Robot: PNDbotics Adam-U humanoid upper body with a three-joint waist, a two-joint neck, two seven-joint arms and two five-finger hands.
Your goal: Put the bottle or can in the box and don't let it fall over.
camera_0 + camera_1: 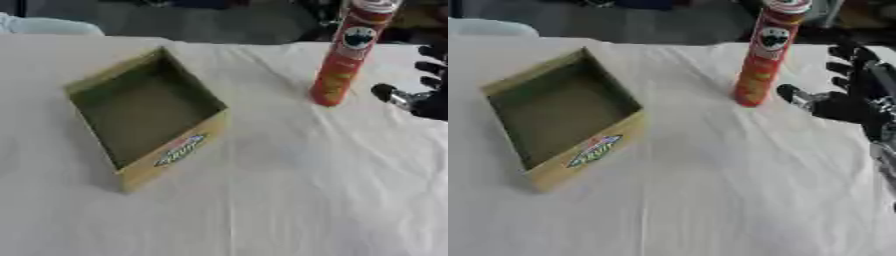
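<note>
At the left of my view sits the cardboard box [557, 117], open-topped, turned at an angle on the white tablecloth [710, 200]. I can see straight down into its dull green-brown inside, and nothing lies in it. A colourful logo sticker [593, 150] shows on its near wall, facing the lower middle of the frame.

Moving to the centre, bare cloth, a few creases running toward the upper left.

Upper right now: the tall red can [761, 54] stands upright on the cloth, white lid on top, a face logo high on its side, yellow markings lower down. It is well apart from the box, not in it.

Just right of the can, my right hand [846, 102] comes in from the right edge. Fingers [842, 67] are spread and straight, well apart from each other, thumb [794, 95] stretched out toward the can's lower half. There's a gap of cloth between thumb tip and can, so I'm touching nothing and holding nothing. The hand is wide open beside the can, near it but clear.

My left hand doesn't show in either eye.
</note>
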